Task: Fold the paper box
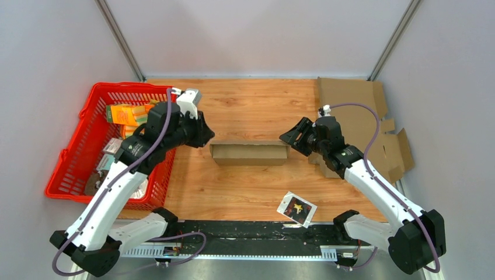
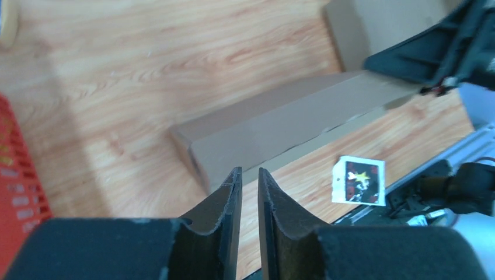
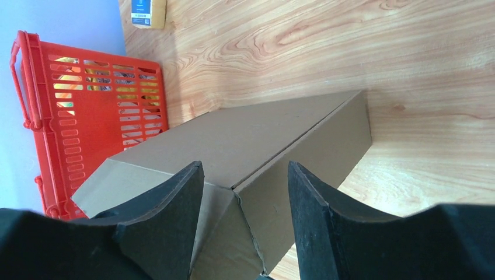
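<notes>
The paper box (image 1: 250, 153) is a long brown cardboard carton lying flat across the middle of the wooden table, also seen in the left wrist view (image 2: 280, 125) and the right wrist view (image 3: 245, 140). My left gripper (image 1: 205, 133) hovers just off the box's left end. Its jaws (image 2: 249, 170) stand a narrow gap apart with nothing between them. My right gripper (image 1: 287, 139) is at the box's right end. Its jaws (image 3: 245, 166) stand wide apart astride the end corner, and a strip of table shows between the box and one finger.
A red basket (image 1: 76, 157) holding packets stands at the left, under my left arm. Flat cardboard sheets (image 1: 350, 93) lie at the back right. A small printed sachet (image 1: 296, 208) lies near the front edge.
</notes>
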